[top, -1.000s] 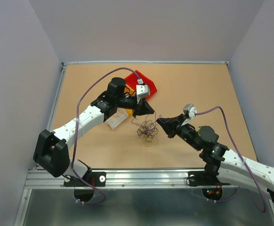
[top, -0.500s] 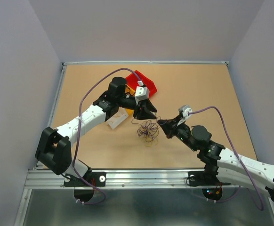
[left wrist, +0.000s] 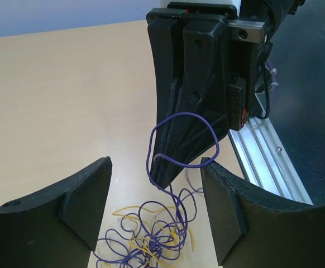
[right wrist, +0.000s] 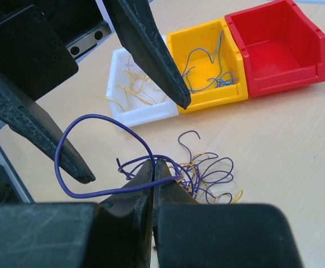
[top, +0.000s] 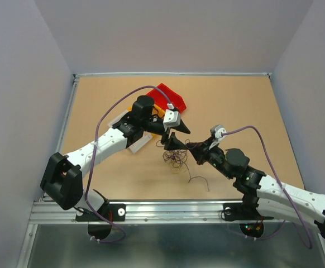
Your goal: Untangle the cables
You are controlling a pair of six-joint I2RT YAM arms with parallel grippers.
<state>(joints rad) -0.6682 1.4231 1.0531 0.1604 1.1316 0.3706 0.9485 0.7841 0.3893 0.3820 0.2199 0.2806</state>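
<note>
The cables (top: pixel 175 159) are a loose clump of thin purple and yellowish wires on the table, also seen in the left wrist view as the clump (left wrist: pixel 151 234) and in the right wrist view as the clump (right wrist: pixel 207 170). My right gripper (right wrist: pixel 154 166) is shut on a purple cable whose free loop (right wrist: pixel 90 156) sticks out past the tips. From above, the right gripper (top: pixel 191 147) sits just right of the clump. My left gripper (top: pixel 180 136) stands open, its fingers (right wrist: pixel 151 50) on either side of that loop (left wrist: pixel 185 142), holding nothing.
A single dark wire (top: pixel 199 180) trails from the clump toward the front edge. Three small bins stand behind the clump: white (right wrist: pixel 137 89) with yellow wires, yellow (right wrist: pixel 213 61) with blue wires, red (right wrist: pixel 280 44). A metal rail (left wrist: pixel 268 156) runs along the near edge.
My left gripper has opened and moved toward the right gripper. A dark wire now trails from the clump toward the front. The right gripper stays shut.
</note>
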